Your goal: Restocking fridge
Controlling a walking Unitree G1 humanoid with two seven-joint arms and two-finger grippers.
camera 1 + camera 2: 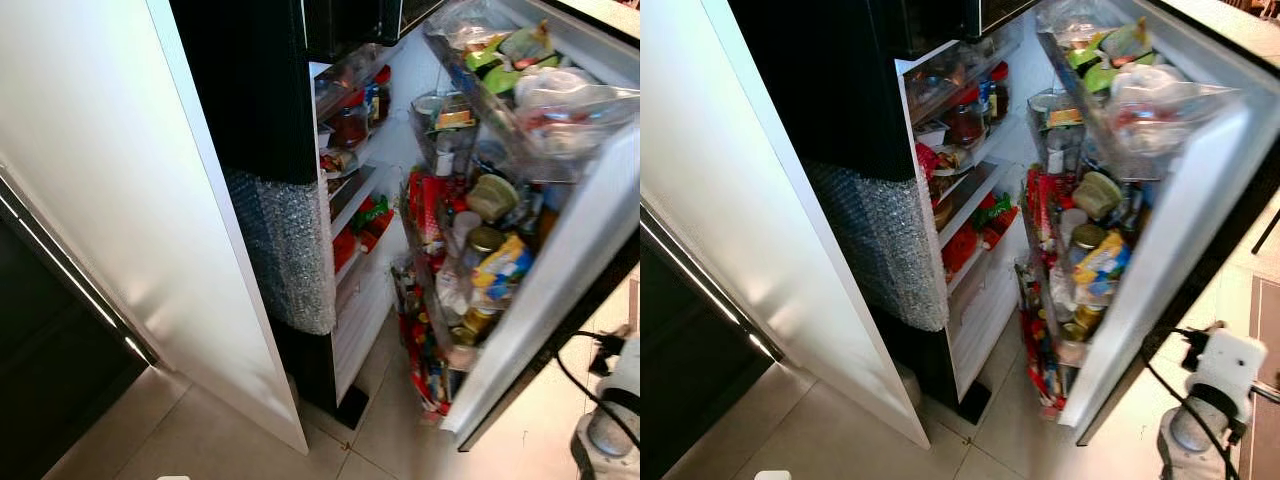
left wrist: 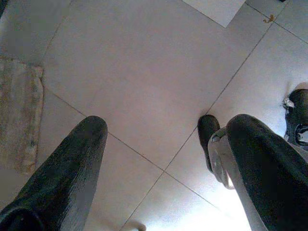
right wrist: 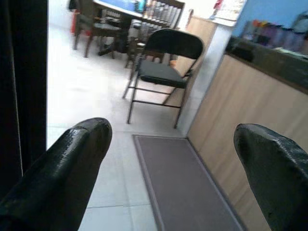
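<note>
Both grippers are empty here. The left gripper [image 2: 159, 159] hangs with its jaws spread wide over bare floor tiles [image 2: 144, 72], a worn mat [image 2: 17, 115] off to one side. The right gripper [image 3: 173, 159] also has its jaws released, pointing out across the room at one folding chair [image 3: 163, 62] and a long floor runner [image 3: 183, 187] beside a wooden cabinet side [image 3: 240, 125].

Now the fridge [image 1: 345, 215]: it stands ahead and above both arms, one door [image 1: 555, 290] swung open to the right, its long axis running upright. Its racks are crammed with jars, bottles and packets, too jumbled to count. Inside, I make out about four shelves, stocked with red-lidded jars [image 1: 350, 125] and red packets [image 1: 368, 222]. A white panel [image 1: 130, 220] leans on the left.

The right arm [image 1: 1215, 390] looks nearer the open door, so I judge it the likelier one to push it shut. Nothing to restock is in hand yet.
</note>
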